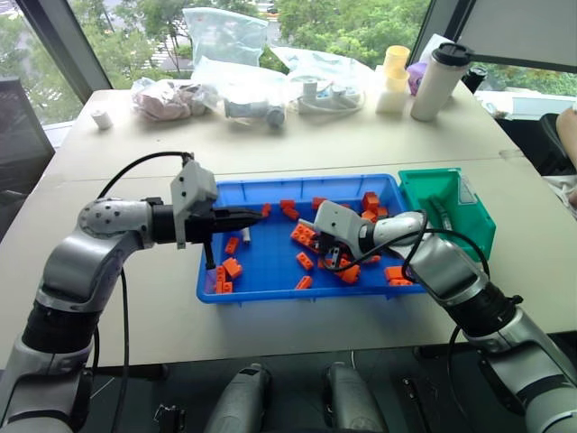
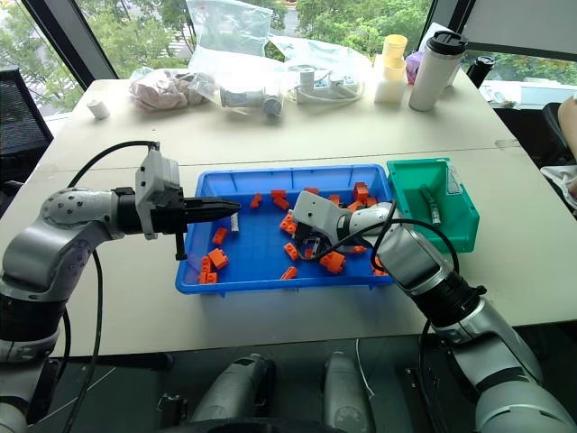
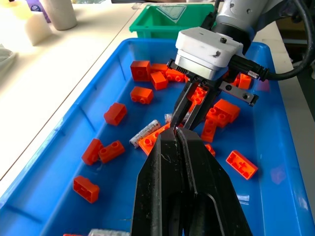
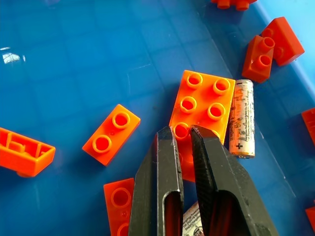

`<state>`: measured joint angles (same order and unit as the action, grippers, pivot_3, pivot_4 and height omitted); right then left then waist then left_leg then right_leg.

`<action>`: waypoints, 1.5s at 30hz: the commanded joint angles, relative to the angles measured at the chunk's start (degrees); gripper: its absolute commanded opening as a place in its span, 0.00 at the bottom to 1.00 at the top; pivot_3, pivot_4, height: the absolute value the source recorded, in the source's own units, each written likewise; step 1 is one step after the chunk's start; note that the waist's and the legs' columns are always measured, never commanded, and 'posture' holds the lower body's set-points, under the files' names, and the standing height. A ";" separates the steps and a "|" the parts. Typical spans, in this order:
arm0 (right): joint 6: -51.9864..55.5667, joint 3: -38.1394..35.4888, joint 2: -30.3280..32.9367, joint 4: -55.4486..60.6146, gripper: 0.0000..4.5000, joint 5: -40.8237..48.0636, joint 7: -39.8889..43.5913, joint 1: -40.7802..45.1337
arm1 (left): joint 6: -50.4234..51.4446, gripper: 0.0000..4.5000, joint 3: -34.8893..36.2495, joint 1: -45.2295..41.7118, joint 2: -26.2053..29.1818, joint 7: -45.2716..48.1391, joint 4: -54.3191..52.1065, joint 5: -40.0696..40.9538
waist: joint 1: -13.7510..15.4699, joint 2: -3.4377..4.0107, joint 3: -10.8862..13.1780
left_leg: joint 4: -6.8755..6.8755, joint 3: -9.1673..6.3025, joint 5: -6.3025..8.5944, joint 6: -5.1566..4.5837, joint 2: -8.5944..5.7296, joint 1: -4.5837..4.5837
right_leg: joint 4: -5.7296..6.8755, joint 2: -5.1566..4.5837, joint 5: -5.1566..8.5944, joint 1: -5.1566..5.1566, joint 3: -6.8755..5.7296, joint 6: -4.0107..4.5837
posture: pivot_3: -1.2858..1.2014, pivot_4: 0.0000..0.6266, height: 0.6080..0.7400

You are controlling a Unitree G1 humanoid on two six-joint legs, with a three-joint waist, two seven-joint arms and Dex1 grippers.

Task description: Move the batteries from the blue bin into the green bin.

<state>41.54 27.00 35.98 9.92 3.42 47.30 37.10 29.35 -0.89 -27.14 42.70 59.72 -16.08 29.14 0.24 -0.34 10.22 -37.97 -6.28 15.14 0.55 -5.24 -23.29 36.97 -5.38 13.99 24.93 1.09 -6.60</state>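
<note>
The blue bin [image 1: 297, 293] lies in the middle of the table, scattered with orange bricks [image 1: 233, 268]. One battery [image 4: 242, 118] rests beside a flat orange brick [image 4: 202, 105], and another battery [image 3: 145, 133] lies among the bricks. My right gripper [image 4: 183, 132] points down into the bin. It is shut, its tips at that brick's edge with only a sliver of gap, and nothing shows clamped between them. A bit of battery label [image 4: 193, 222] shows beneath the fingers. My left gripper [image 1: 255, 215] hovers shut over the bin's left part. The green bin [image 1: 478, 216] touches the blue bin's right end and holds a dark cylinder [image 1: 444, 216].
Along the table's far edge lie clear plastic bags [image 1: 243, 90], a white tumbler [image 1: 439, 81] and yellow cups [image 1: 394, 77]. A person's arm [image 1: 568, 126] shows at the right edge. Bare table surrounds both bins.
</note>
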 commanded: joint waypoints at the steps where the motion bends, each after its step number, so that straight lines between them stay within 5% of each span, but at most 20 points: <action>1: 1.74 -3.17 0.31 4.31 0.01 0.60 0.57 1.28 | -1.20 0.00 0.98 -0.67 0.23 -0.03 -1.14 -0.16 | 0.01 0.00 0.00 | 0.00 0.00 0.00 0.00 0.00 0.00 | 0.00 0.00 0.00 0.00 0.00 0.00 | 0.52 0.24 1.00; 11: 10.98 -6.70 -3.78 15.87 0.01 9.31 2.70 3.79 | -2.50 0.00 0.67 -1.69 -0.27 0.16 0.48 -1.04 | -0.10 0.00 0.00 | 0.01 -0.02 0.00 0.00 0.02 0.00 | 0.00 0.01 0.00 0.01 0.00 0.00 | 0.52 0.24 1.00; 20: 2.95 1.80 -7.36 2.15 0.01 10.65 14.26 10.24 | -4.94 0.00 1.60 -6.88 -0.16 0.82 6.64 -2.48 | -0.38 0.00 0.00 | 0.01 -0.03 0.00 0.00 -0.01 0.00 | 0.01 0.02 0.00 0.00 -0.03 0.00 | 0.52 0.24 1.00; 24: -0.17 3.22 -7.98 -2.90 0.38 10.56 18.56 12.18 | -4.96 0.00 1.78 -7.12 0.16 0.90 6.74 -2.52 | -1.06 0.00 0.00 | 0.02 -0.05 0.00 0.01 0.00 -0.01 | 0.03 0.02 0.00 0.04 -0.03 0.00 | 0.52 0.24 1.00; 29: -6.14 3.01 -8.30 -8.00 0.98 9.02 21.82 13.74 | -4.53 0.00 2.77 -6.10 0.75 0.04 5.64 -2.67 | -1.18 0.00 0.00 | 0.06 -0.05 -0.02 0.04 0.01 -0.02 | 0.09 0.03 0.00 0.12 -0.03 0.00 | 0.52 0.24 1.00; 34: -15.55 -0.92 -15.55 -22.47 0.99 4.31 12.83 17.83 | -4.51 0.00 3.69 -5.54 1.51 -0.53 5.61 -2.68 | -1.40 0.00 0.00 | 0.13 -0.04 -0.20 0.35 0.02 -0.04 | 0.15 0.05 0.00 0.23 0.02 0.00 | 0.52 0.24 1.00; 45: -30.46 0.52 -27.82 -47.50 0.99 -3.89 10.36 22.32 | -4.31 0.00 4.90 -5.42 2.92 -0.79 5.65 -2.63 | -1.50 0.00 0.00 | 0.28 -0.03 -0.32 0.56 0.00 -0.05 | 0.20 0.05 0.00 0.35 0.05 0.01 | 0.52 0.24 1.00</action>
<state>13.52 28.20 9.52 -36.26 0.30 58.23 57.34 25.53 1.60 -32.14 44.78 59.35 -9.11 26.39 -1.26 -0.34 10.22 -37.69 -6.31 14.82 1.11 -5.24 -23.34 37.17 -5.33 13.98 25.28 1.14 -6.59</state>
